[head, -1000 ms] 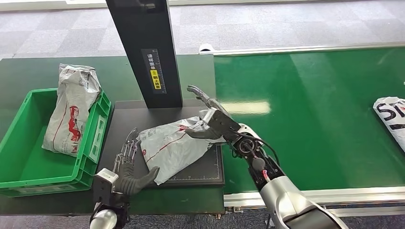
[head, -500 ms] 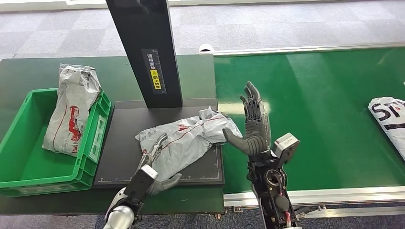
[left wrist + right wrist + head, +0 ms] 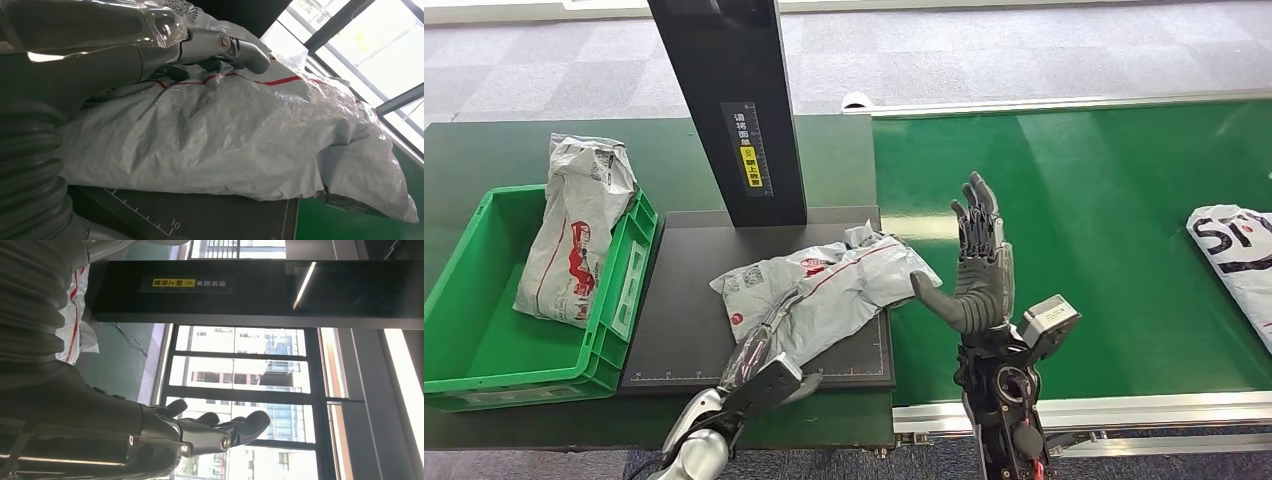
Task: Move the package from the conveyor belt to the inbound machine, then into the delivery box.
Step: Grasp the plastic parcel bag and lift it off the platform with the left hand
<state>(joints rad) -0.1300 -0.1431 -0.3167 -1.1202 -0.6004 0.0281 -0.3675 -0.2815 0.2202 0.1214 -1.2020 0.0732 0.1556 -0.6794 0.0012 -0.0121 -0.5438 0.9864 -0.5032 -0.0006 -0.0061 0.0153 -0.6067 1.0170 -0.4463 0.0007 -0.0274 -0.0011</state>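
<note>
Right hand (image 3: pixel 980 280): withdrawn rightward off package (image 3: pixel 824 290), fingers (image 3: pixel 977 215) spread, upright, empty. Left hand (image 3: pixel 764 355): slid farther onto package's near edge, fingers (image 3: pixel 220 47) flat atop. Package lies on inbound machine platform (image 3: pixel 684 300).

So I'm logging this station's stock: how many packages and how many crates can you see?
Grey packages: 3, one on the inbound machine, one in the crate, one on the conveyor belt
Green crates: 1
Total: 4
</note>
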